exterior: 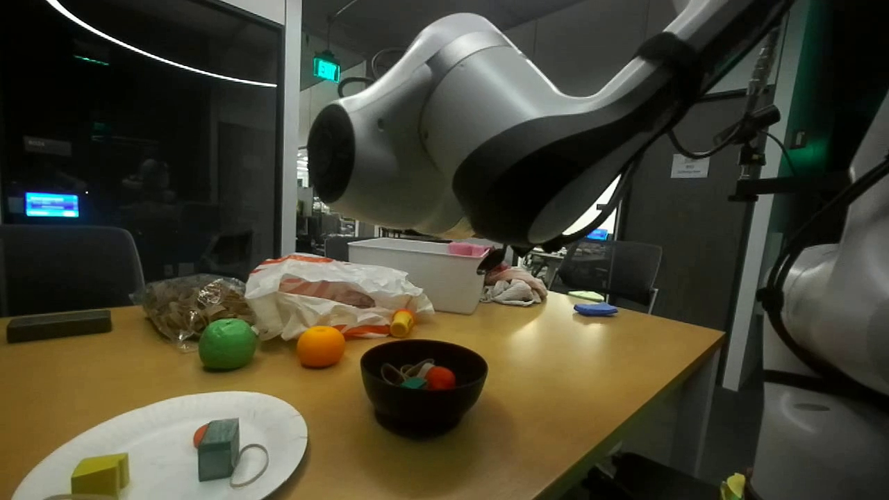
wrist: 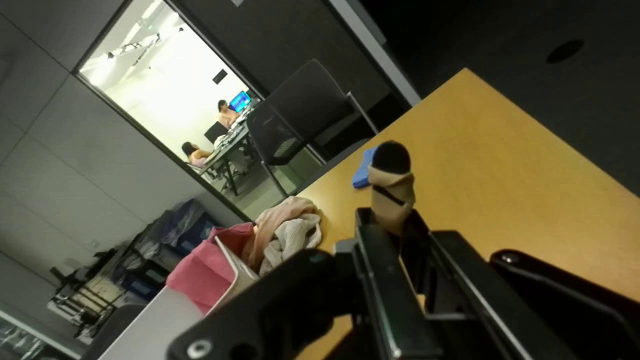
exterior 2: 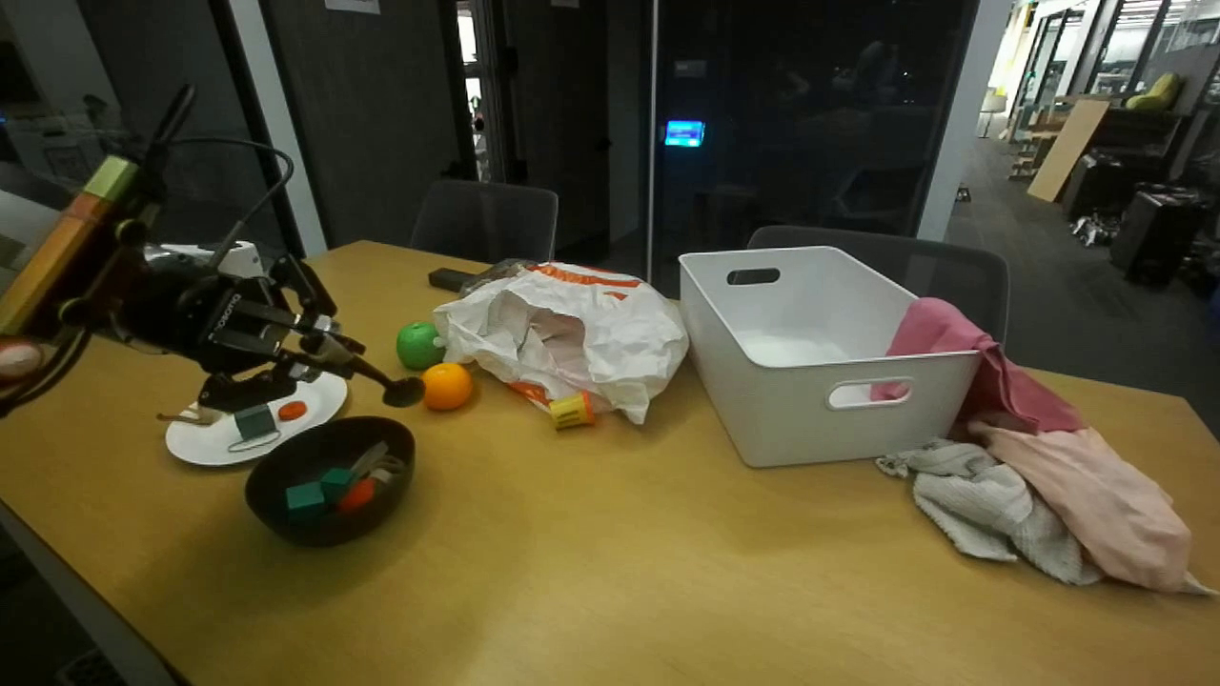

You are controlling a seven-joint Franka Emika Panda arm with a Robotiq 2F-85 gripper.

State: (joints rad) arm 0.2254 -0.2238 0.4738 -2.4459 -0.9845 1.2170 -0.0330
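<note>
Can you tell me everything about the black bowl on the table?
The black bowl is round, wide and open at the top, narrowing downward. It looks smooth and hard; I can't tell what it's made of. It stands upright on the table, near the white plate. Teal blocks, an orange-red piece and pale band-like loops lie inside it. The gripper isn't touching it.

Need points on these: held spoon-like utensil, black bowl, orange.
Spoon-like utensil (exterior 2: 404,391): in an exterior view, on its rounded black head.
Black bowl (exterior: 424,414): in an exterior view, on its outer wall.
Orange (exterior: 321,346): in an exterior view, mid-peel.
</note>
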